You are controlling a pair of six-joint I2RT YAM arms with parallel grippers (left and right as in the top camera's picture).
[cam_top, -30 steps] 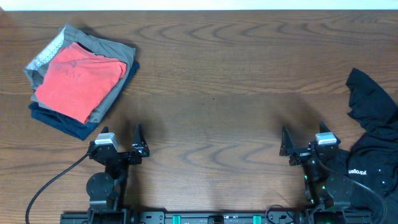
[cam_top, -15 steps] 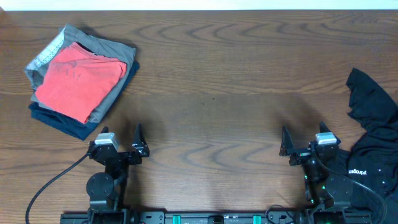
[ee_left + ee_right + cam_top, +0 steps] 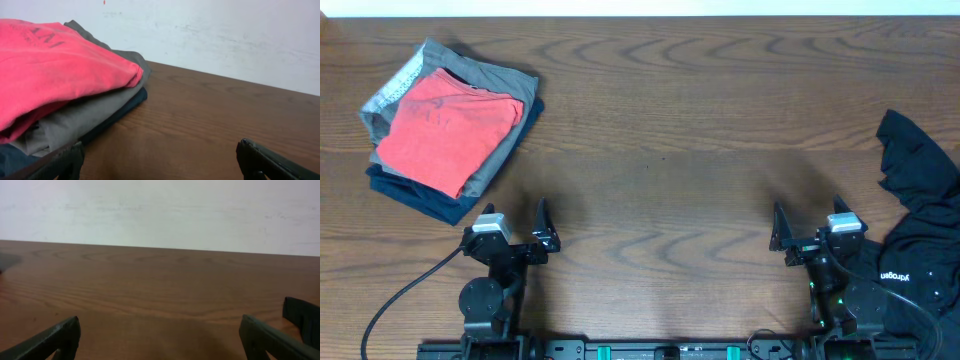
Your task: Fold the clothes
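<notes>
A stack of folded clothes [image 3: 448, 128] lies at the back left of the table: a red piece on top, a grey one under it, a dark blue one at the bottom. It also fills the left of the left wrist view [image 3: 60, 85]. A crumpled black garment [image 3: 918, 225] lies at the right edge; a corner of it shows in the right wrist view [image 3: 304, 317]. My left gripper [image 3: 515, 225] is open and empty near the front edge, below the stack. My right gripper [image 3: 807, 228] is open and empty, just left of the black garment.
The brown wooden table [image 3: 660, 150] runs to a pale wall at the back [image 3: 160, 210]. A black cable [image 3: 405, 290] trails from the left gripper towards the front left corner.
</notes>
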